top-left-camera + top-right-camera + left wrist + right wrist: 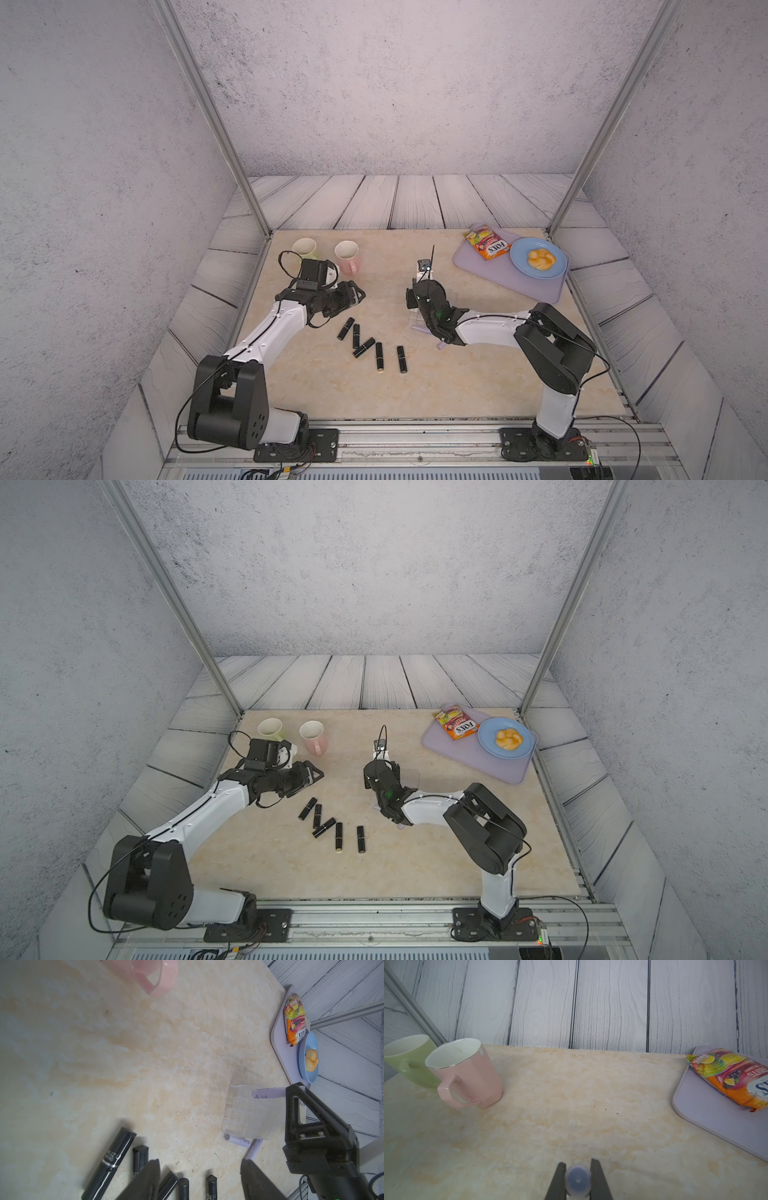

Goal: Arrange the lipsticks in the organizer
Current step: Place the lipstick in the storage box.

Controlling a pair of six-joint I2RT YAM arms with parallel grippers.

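Note:
Several black lipsticks (pixel 364 347) lie loose in a row at the table's middle. My left gripper (pixel 200 1161) hangs open just above them with nothing between its fingers; in both top views it (pixel 359 294) sits left of centre. The clear organizer (pixel 245 1113) stands further right, largely hidden under my right arm in both top views (pixel 411 776). Two lilac lipsticks (pixel 239 1140) lie at its near edge. My right gripper (pixel 578 1167) is shut on a third lilac lipstick (pixel 578 1180), seen end-on; this tube (pixel 268 1093) is upright over the organizer's far end.
A green mug (pixel 305 248) and a pink mug (pixel 348 255) stand at the back left. At the back right, a lilac tray (pixel 540 286) carries a candy bag (pixel 487 244) and a blue plate (pixel 557 272) with a bun. Metal posts rise at both back corners.

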